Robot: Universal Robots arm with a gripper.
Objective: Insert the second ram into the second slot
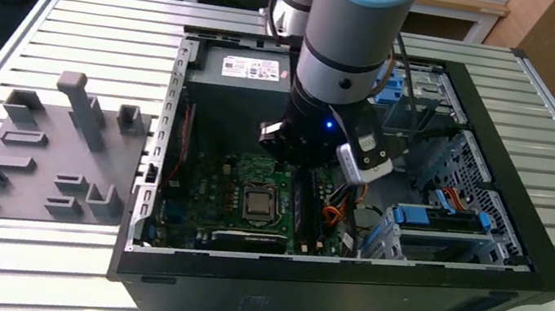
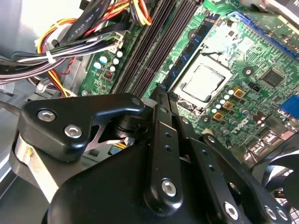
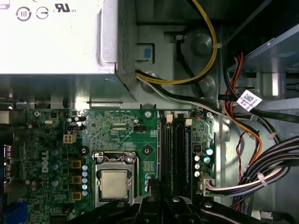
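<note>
The second ram (image 2: 189, 49), a thin dark-blue stick with small chips, stands on edge along the memory slots (image 2: 149, 51) on the side nearest the CPU (image 2: 203, 84). Its near end runs in between my gripper's (image 2: 163, 93) fingertips, which are drawn close together on it. I cannot tell how deep it sits. In the exterior view my gripper (image 1: 304, 168) is low inside the open case, just above the black slots (image 1: 300, 204). In the first wrist view the gripper (image 3: 153, 186) is at the end of the slots (image 3: 173, 149), beside the CPU (image 3: 114, 183).
Bundled cables (image 2: 70, 42) (image 3: 261, 172) run close beside the slots. The power supply box (image 3: 56, 37) sits past the board's far edge. Drive bays with light-blue latches (image 1: 433, 220) fill the case at the exterior view's right. A grey fixture plate (image 1: 46, 154) lies beside the case.
</note>
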